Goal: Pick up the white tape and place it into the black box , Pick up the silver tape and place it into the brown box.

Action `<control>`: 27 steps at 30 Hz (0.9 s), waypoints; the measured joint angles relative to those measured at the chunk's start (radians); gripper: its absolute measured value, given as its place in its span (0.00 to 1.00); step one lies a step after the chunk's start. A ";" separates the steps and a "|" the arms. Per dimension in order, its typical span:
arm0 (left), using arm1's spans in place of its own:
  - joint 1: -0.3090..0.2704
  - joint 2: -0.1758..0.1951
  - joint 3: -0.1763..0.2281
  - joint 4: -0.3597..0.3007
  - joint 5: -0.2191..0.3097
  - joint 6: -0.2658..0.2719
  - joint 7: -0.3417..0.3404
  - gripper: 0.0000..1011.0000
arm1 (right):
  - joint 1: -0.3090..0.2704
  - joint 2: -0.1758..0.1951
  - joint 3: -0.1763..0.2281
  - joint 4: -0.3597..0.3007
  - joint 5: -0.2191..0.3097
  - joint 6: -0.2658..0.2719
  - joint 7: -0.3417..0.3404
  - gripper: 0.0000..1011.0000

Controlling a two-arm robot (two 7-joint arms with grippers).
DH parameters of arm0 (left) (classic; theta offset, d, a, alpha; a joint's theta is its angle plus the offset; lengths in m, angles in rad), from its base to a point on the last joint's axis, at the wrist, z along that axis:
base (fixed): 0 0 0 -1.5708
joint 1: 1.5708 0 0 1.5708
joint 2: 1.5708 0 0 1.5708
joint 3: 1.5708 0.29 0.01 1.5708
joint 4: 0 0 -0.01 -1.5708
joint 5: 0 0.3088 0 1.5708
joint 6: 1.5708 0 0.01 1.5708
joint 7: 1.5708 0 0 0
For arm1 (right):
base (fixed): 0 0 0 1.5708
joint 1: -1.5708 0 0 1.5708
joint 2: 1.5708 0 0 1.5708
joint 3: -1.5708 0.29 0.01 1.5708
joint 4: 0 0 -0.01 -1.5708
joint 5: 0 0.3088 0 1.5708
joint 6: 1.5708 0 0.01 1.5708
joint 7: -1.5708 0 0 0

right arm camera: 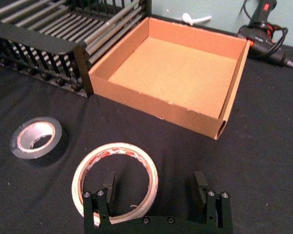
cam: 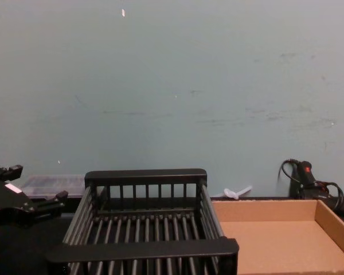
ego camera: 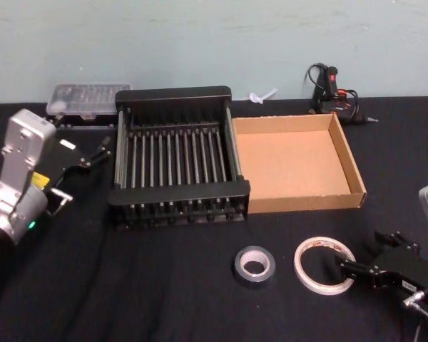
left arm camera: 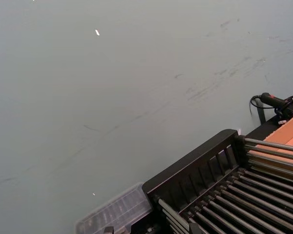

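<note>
Spread wide, the right gripper (right arm camera: 155, 187) has one finger inside the white tape (right arm camera: 115, 180), so closing could nudge the ring away from the silver tape (right arm camera: 38, 140) at its nine o'clock.

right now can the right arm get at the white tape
Probably yes. The right gripper is open and sits low at the near rim of the white tape, one finger over the ring. Nothing lies between them; the silver tape lies apart, to its left.

Matt cardboard brown box (ego camera: 295, 161), black cloth (ego camera: 164, 285)
</note>
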 joint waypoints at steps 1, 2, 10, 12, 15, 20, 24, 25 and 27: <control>0.000 0.000 0.000 0.000 0.000 0.000 0.000 0.99 | 0.001 -0.002 0.000 0.000 -0.004 0.011 0.000 0.99; 0.000 0.000 0.000 0.000 0.000 0.000 0.000 0.99 | 0.001 -0.002 0.000 0.000 -0.004 0.011 0.000 0.99; 0.000 0.000 0.000 0.000 0.000 0.000 0.000 0.99 | 0.017 -0.022 -0.005 0.018 -0.030 0.046 0.000 0.99; 0.000 0.000 0.000 0.000 0.000 0.000 0.000 0.99 | 0.023 -0.028 -0.008 0.025 -0.035 0.053 0.004 0.99; 0.000 0.000 0.000 0.000 0.000 0.000 0.000 0.99 | 0.029 -0.034 -0.009 0.032 -0.041 0.060 0.006 0.99; 0.000 0.000 0.000 0.000 0.000 0.000 0.000 0.99 | 0.043 -0.047 -0.015 0.046 -0.056 0.075 0.014 0.99; 0.000 0.000 0.000 0.000 0.000 0.000 0.000 0.99 | 0.052 -0.055 -0.018 0.054 -0.067 0.081 0.020 0.99; 0.000 0.000 0.000 0.000 0.000 0.000 0.000 0.99 | 0.054 -0.058 -0.019 0.056 -0.069 0.082 0.021 0.99; 0.000 0.000 0.000 0.000 0.000 0.000 0.000 0.99 | 0.060 -0.064 -0.019 0.062 -0.077 0.084 0.028 0.99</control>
